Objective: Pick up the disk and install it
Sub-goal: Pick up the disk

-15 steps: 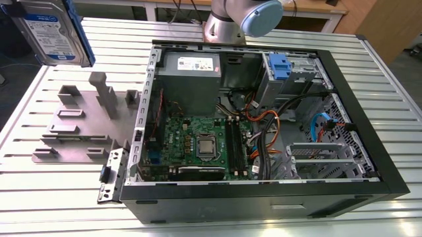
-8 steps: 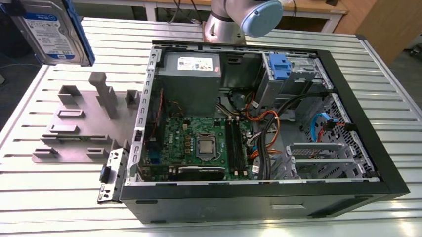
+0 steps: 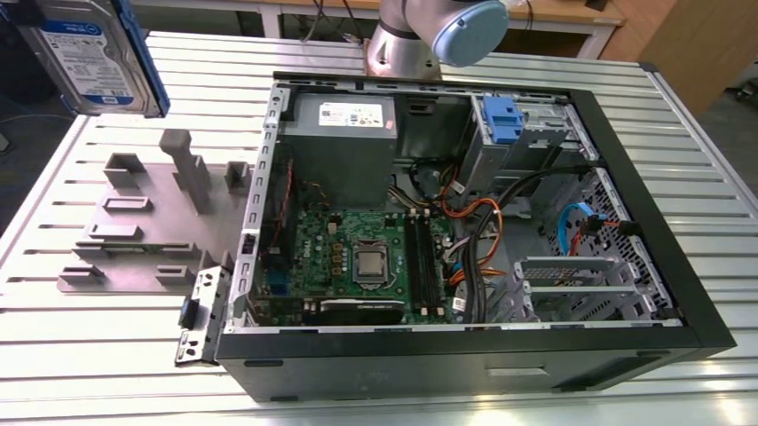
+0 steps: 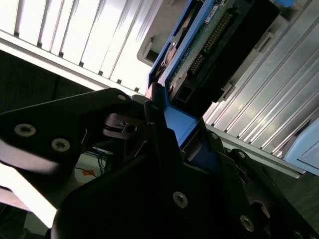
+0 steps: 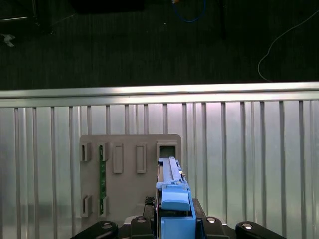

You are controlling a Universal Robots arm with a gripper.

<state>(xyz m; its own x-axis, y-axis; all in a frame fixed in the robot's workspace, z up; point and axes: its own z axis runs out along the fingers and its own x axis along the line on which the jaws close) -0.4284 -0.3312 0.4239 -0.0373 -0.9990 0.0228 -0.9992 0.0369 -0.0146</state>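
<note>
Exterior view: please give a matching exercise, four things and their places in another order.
1 silver hard disk in blue carrier
2 grey fixture plate
3 grey power supply box
4 blue plastic bracket

A on the metal drive bay
B flat on the slatted table
C raised in the air
D beside the green motherboard

Pairs: 1-C, 2-B, 3-D, 4-A

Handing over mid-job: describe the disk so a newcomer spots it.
Find the open computer case. At the exterior view's upper left, past the grey fixture plate, is the disk. Only it pairs a white-and-blue label with a blue frame.
</note>
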